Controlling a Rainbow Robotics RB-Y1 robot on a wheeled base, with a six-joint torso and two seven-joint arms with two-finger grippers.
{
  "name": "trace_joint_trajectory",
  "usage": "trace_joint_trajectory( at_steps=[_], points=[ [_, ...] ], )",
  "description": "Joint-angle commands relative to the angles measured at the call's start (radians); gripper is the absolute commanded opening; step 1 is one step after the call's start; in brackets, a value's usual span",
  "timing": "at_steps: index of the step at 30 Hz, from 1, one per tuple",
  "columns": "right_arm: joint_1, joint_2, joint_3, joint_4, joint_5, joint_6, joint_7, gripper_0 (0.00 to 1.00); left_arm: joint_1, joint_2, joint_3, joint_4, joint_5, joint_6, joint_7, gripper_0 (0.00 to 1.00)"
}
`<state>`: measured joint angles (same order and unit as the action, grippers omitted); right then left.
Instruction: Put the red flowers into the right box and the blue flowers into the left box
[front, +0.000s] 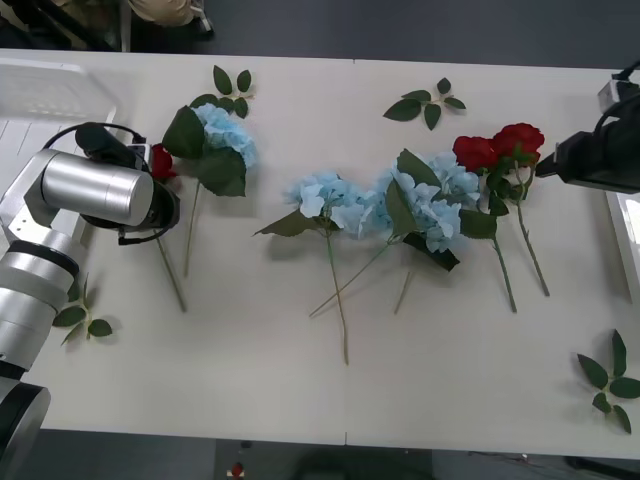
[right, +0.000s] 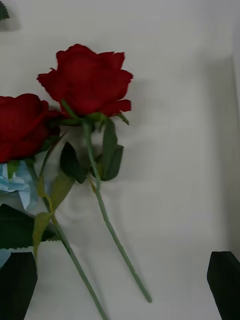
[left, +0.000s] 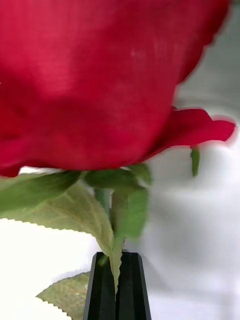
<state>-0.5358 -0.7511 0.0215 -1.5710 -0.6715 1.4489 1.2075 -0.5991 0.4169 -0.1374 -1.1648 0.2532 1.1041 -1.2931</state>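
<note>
So your left gripper (left: 117, 285) is clamped on a red rose (left: 95, 85) stem just under the bloom, probably lifted, near the left box (front: 45, 95). Your right gripper (right: 122, 282) hangs wide open over two red roses (front: 498, 148) on the table (front: 300, 400).

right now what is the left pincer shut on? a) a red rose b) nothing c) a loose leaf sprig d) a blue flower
a: the left pincer is closed on the stem just under a red rose, beside the left box.
</note>
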Motion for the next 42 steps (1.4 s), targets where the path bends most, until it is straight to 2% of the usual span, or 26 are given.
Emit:
trace_joint_trajectory(
  at_steps=[1,4,8,16,23,29,35,39,42],
  points=[
    [-0.024,-0.004,0.086,-0.029,0.029,-0.070,-0.042,1.00,-0.028,0.006,-0.010,-0.027,-0.028,-0.010,-0.022,0.00],
    [-0.027,0.007,0.132,-0.018,0.043,-0.107,-0.045,1.00,-0.028,0.008,0.001,-0.042,-0.025,-0.007,-0.028,0.00],
    [-0.029,0.038,0.150,-0.004,0.081,-0.127,-0.045,1.00,-0.028,0.028,0.007,-0.128,0.009,0.040,-0.045,0.00],
    [-0.033,0.073,0.152,0.052,0.122,-0.159,-0.031,1.00,-0.028,0.085,0.059,-0.503,0.270,0.230,-0.178,0.00],
    [-0.035,0.092,0.153,0.108,0.151,-0.205,-0.025,1.00,-0.025,0.085,0.131,-0.690,0.434,0.310,-0.316,0.00],
    [-0.047,0.110,0.159,0.164,0.171,-0.255,-0.013,1.00,-0.025,0.071,0.116,-0.803,0.566,0.283,-0.434,0.00],
    [-0.062,0.124,0.175,0.215,0.188,-0.283,0.000,1.00,-0.021,0.031,0.074,-0.817,0.618,0.234,-0.535,0.00],
    [-0.084,0.130,0.192,0.258,0.187,-0.311,0.003,1.00,0.005,0.013,0.041,-0.816,0.661,0.140,-0.627,0.00],
    [-0.105,0.148,0.193,0.310,0.190,-0.340,0.012,1.00,0.039,0.013,-0.002,-0.814,0.732,0.014,-0.681,0.00]
  ],
)
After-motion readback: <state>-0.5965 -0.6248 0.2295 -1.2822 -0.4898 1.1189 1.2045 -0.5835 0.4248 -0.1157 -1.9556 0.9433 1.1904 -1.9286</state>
